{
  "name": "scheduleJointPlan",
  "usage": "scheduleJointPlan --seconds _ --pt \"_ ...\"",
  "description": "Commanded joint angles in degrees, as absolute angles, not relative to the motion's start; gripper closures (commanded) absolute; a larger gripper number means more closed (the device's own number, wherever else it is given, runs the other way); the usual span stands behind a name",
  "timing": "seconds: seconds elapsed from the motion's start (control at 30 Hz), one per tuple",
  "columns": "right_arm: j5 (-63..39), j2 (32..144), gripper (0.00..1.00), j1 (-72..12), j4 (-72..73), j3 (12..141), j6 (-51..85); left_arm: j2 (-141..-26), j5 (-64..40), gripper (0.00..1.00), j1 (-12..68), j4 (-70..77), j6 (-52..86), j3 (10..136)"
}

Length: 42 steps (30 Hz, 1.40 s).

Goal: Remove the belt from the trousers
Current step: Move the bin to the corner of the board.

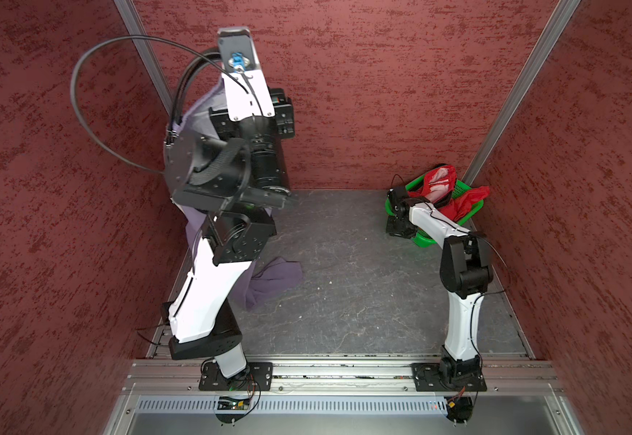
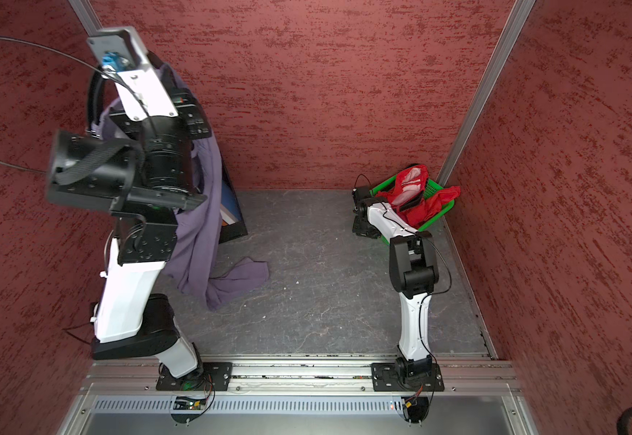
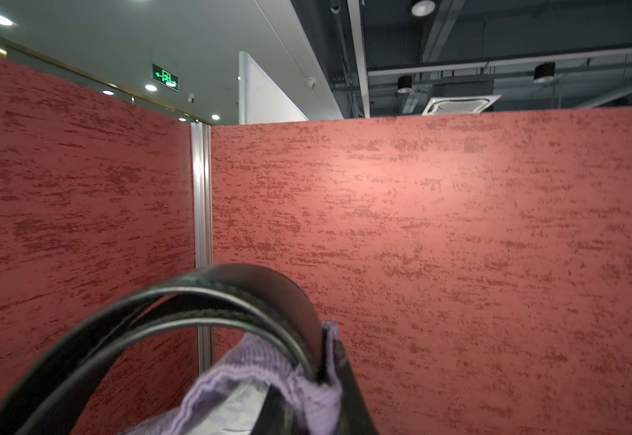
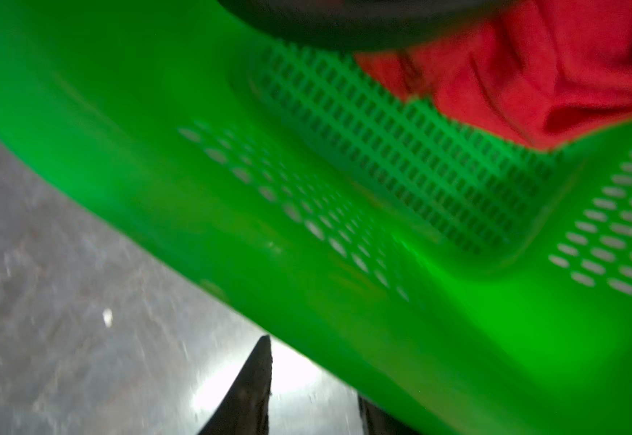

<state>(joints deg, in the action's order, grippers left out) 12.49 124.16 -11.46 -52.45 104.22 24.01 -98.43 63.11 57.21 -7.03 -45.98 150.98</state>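
Greyish-purple trousers [image 2: 199, 226] hang bunched up high, leg ends crumpled on the table [image 2: 325, 282]. The black belt [image 3: 231, 297] arcs in a doubled loop, threaded through a waistband loop.

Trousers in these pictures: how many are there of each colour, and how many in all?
Purple trousers: 1
Red trousers: 1
Total: 2

1. Belt [image 3: 261, 278]: smooth, glossy black strap that looks like leather.
2. Trousers [image 3: 261, 361]: soft, matt purple cloth, ribbed at the waistband.
3. Basket [image 4: 382, 320]: shiny green perforated plastic.
4. Red cloth [image 4: 533, 75]: soft, matt.
5. Walls [image 3: 457, 226]: rough, mottled red.
6. Tabletop [image 1: 344, 282]: matt grey, scuffed.
7. Rail [image 1: 344, 371]: brushed metal.
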Motion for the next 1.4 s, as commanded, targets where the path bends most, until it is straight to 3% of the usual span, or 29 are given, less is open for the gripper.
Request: scheduleJointPlan --seconds 0.0,0.13,0.23,0.33,0.5,0.73,0.87,1.0,1.1,1.23,1.37 --pt "19.1 131.0 0.61 -7.8 -50.8 115.9 23.4 -98.0 59.3 0.95 57.1 -13.9 -37.1 151.0" --pt "7.6 135.7 0.6 -5.9 -41.4 125.7 17.1 -97.8 59.2 0.95 57.2 -19.8 -31.8 150.5" --pt "-0.7 132.2 0.6 -6.4 -37.0 125.4 14.5 -97.4 60.3 0.95 57.8 -20.3 -31.0 148.7" --pt "5.5 124.2 0.6 -7.7 -44.8 121.7 16.7 -97.3 63.9 0.95 57.8 -19.5 -30.5 147.5" --pt "8.6 103.3 0.62 -7.8 -51.2 100.4 21.2 -94.9 65.6 0.95 55.4 -17.2 -28.0 142.4" --pt "19.4 89.8 0.68 -7.6 -64.8 85.3 24.3 -99.5 62.5 0.94 54.0 -23.9 -22.9 149.9" --pt "22.1 93.1 0.7 -6.4 -61.4 80.8 25.5 -101.9 58.8 0.94 55.0 -29.0 -17.0 152.3" --pt "22.3 99.9 0.69 -4.7 -53.2 77.4 26.3 -102.9 45.4 0.95 55.0 -41.3 -0.4 150.9" --pt "22.0 105.3 0.69 -3.0 -47.0 77.8 26.1 -106.9 46.3 0.97 56.0 -46.9 2.8 154.3" --pt "24.5 112.6 0.68 -0.1 -39.5 80.6 23.4 -107.5 35.1 0.99 52.7 -50.7 12.2 151.6" --pt "19.7 115.9 0.68 3.2 -34.5 85.1 21.0 -110.4 28.0 1.0 48.7 -54.4 19.7 151.1"
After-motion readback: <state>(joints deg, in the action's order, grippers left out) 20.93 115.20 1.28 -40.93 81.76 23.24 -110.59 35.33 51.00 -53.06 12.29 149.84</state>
